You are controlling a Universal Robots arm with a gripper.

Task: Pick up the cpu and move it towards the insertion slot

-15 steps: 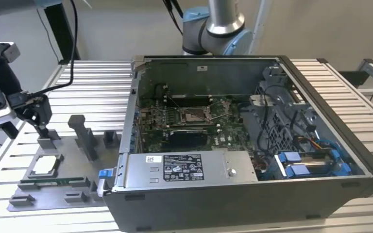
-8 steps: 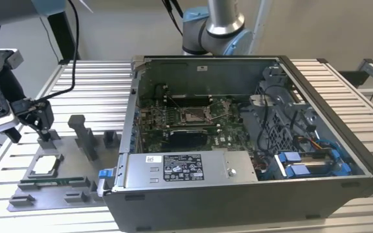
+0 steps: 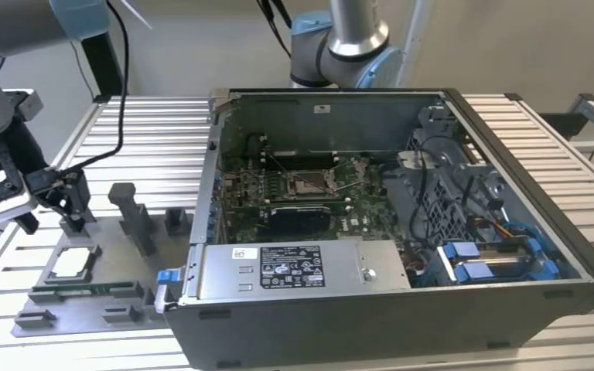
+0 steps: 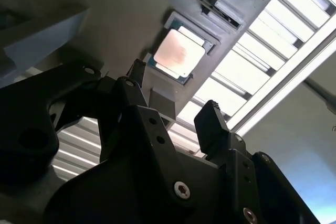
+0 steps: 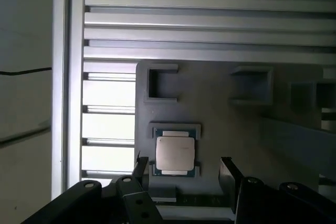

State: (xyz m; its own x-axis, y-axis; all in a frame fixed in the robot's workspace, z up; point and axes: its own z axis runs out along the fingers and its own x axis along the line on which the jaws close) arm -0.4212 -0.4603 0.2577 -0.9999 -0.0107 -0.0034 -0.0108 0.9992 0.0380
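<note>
Low on the exterior view's left, the claw [image 3: 52, 215] is hanging open over the cpu [image 3: 73, 263], which is lying flat in a grey tray [image 3: 121, 267], well apart from the insertion slot [image 3: 308, 183]. Light, stiff, easily hurt, I am guessing; its thin edges are looking safest to grip.

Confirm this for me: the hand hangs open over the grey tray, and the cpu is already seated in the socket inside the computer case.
Not right. The cpu is not in the insertion slot; it lies in a recess of the grey tray, as the first wrist view shows. The rest holds: the hand hangs open over the tray, holding nothing.
</note>
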